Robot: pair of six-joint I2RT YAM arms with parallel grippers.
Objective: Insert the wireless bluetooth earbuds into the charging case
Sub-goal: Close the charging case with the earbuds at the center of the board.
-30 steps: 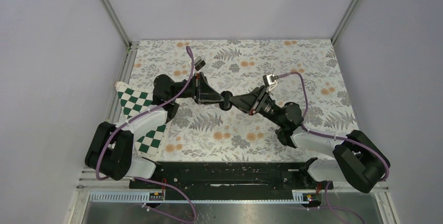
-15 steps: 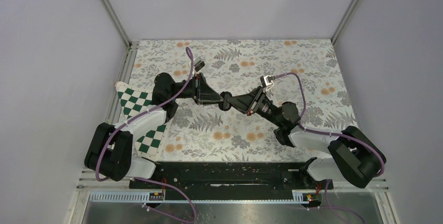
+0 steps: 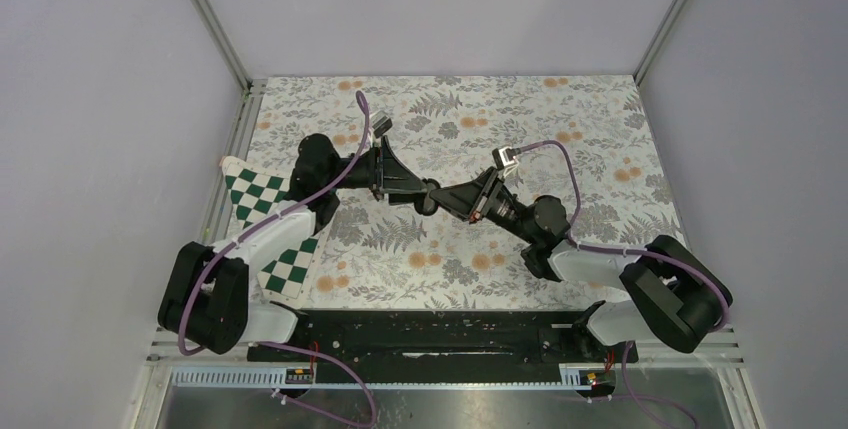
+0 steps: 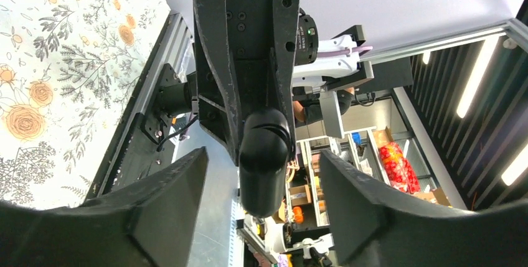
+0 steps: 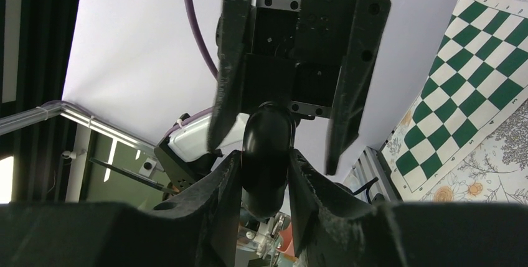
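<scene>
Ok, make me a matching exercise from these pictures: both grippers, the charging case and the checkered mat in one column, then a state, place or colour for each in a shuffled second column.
Column one
1. left gripper
2. right gripper
3. charging case
4. checkered mat

Column two
A. green and white, lying at the table's left side
B. shut on the case
C. black, held off the table where the two arms meet
D. jaws open, standing clear on either side of the case

Pairs: 1-D, 2-B, 3-C, 4-A

floral-print table (image 3: 600, 119) w/ green-white checkered cloth (image 3: 250, 194) lying at left edge.
</scene>
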